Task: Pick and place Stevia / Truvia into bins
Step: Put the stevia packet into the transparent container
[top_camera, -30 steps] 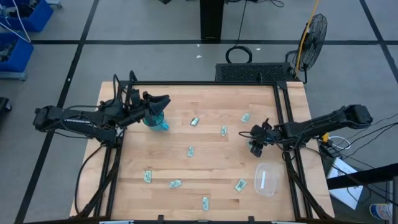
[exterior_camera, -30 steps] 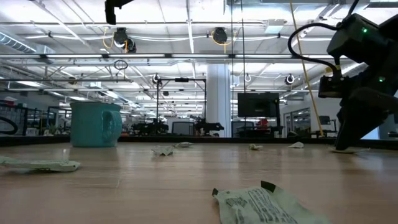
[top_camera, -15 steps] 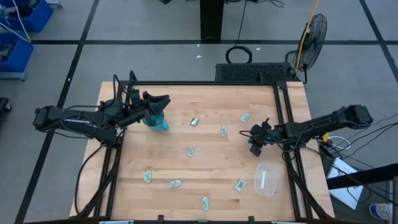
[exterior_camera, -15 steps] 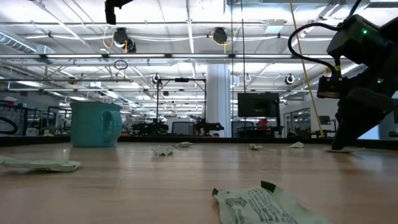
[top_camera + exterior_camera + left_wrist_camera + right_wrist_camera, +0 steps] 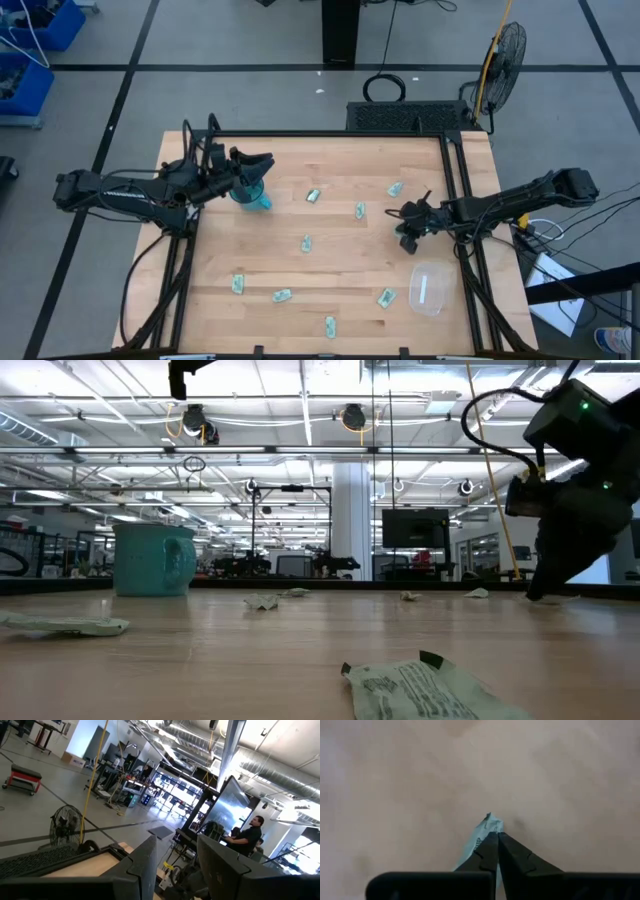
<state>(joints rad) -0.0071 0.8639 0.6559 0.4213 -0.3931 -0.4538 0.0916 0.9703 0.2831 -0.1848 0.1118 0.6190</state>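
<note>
My right gripper [image 5: 407, 237] is low over the table's right middle and shut on one pale green sachet [image 5: 489, 823]; it also shows in the low view [image 5: 536, 594]. Several more sachets lie flat on the wood, among them three [image 5: 313, 195] [image 5: 360, 210] [image 5: 306, 242]. The clear tub [image 5: 428, 288] stands near the right front with no sachet inside. My left gripper [image 5: 258, 163] hangs open above the teal mug [image 5: 247, 192] at the far left, touching nothing. My right gripper pinches the sachet between its two fingers [image 5: 487, 851]. One end of the sachet [image 5: 492, 825] sticks out past the fingertips. The fingers slant down from the table's right side. Whether the sachet is clear of the wood, I cannot tell.
The teal mug [image 5: 152, 560] stands on the far left of the table. Loose sachets lie along the near edge [image 5: 238, 284] [image 5: 282, 295] [image 5: 329, 324] [image 5: 386, 297]. A black frame [image 5: 450, 140] edges the table. A person sits in the room beyond [image 5: 248, 834].
My right gripper has shifted a little toward the table's left, staying low over the wood.
</note>
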